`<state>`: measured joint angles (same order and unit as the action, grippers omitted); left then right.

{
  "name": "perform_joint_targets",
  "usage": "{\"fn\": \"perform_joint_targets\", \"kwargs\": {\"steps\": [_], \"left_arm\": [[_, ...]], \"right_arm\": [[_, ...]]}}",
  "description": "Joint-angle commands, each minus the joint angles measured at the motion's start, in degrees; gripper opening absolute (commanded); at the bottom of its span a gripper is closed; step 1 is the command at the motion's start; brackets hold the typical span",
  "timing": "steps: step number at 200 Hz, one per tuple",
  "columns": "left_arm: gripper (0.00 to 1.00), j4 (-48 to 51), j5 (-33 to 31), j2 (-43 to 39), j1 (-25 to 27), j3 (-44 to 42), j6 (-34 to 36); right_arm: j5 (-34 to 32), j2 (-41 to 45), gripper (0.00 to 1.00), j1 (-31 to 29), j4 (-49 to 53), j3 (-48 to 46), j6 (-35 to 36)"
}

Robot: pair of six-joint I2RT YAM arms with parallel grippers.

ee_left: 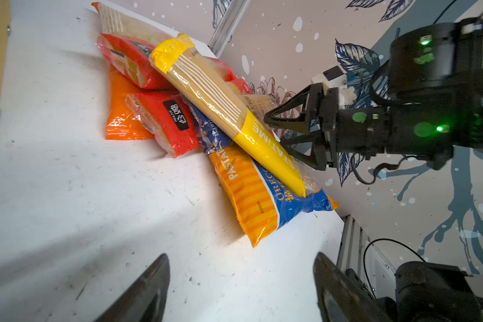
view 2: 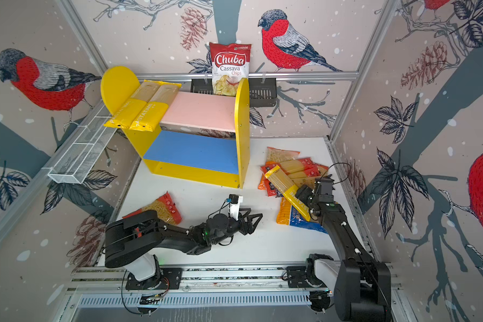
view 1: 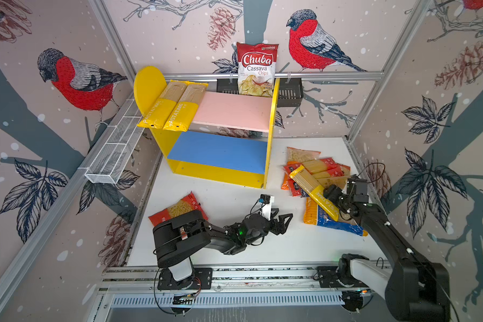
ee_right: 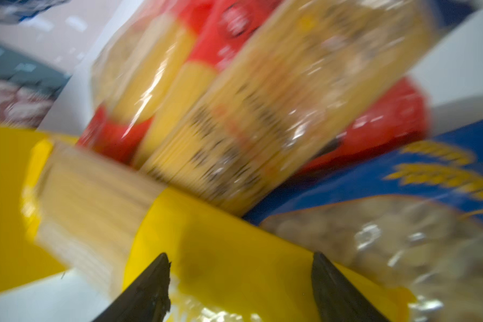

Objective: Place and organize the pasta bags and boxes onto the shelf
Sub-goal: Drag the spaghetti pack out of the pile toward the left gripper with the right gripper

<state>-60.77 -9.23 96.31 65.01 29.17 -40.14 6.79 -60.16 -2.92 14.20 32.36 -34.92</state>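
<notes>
The shelf (view 1: 270, 139) stands at the back of the table, with a pink upper board (view 1: 234, 111) and a blue lower board (view 1: 221, 152). Two yellow PASTATIME packs (view 1: 162, 107) (view 1: 183, 110) lie side by side at the left end of the pink board. Several pasta bags lie heaped at the right; topmost is another yellow PASTATIME pack (view 1: 315, 192) (ee_left: 234, 111), resting on a blue-orange bag (ee_left: 257, 195). My right gripper (view 1: 329, 195) (ee_right: 240, 256) is open, its fingers both over that pack's yellow end (ee_right: 221, 251). My left gripper (view 1: 287, 223) (ee_left: 240, 256) hangs open and empty over bare table. A red macaroni bag (view 1: 181, 207) lies beside the left arm.
A Chuba Cassava Chips bag (view 1: 257, 69) stands in a black slotted basket (view 1: 289, 93) behind the shelf. A white wire-mesh basket (view 1: 115, 150) hangs on the left wall. Aluminium rails border the table's right and front edges.
</notes>
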Motion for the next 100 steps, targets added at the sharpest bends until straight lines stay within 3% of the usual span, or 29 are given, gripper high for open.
{"fn": "perform_joint_targets", "kwargs": {"steps": [1, 38, 100], "left_arm": [[0.8, -4.9, -0.4, -0.3, -1.7, -2.0, -3.4], [0.8, -5.8, 0.9, -0.1, -3.7, -3.0, -4.4], [0.78, -7.4, 2.6, 2.4, -3.8, -2.6, -6.8]], "right_arm": [[2.6, 1.7, 0.79, -6.1, 2.5, -1.2, -5.9], [5.7, 1.6, 0.78, -13.7, 0.0, -2.5, -9.0], [6.6, -1.5, 0.76, -9.5, -0.9, 1.2, -0.6]]}}
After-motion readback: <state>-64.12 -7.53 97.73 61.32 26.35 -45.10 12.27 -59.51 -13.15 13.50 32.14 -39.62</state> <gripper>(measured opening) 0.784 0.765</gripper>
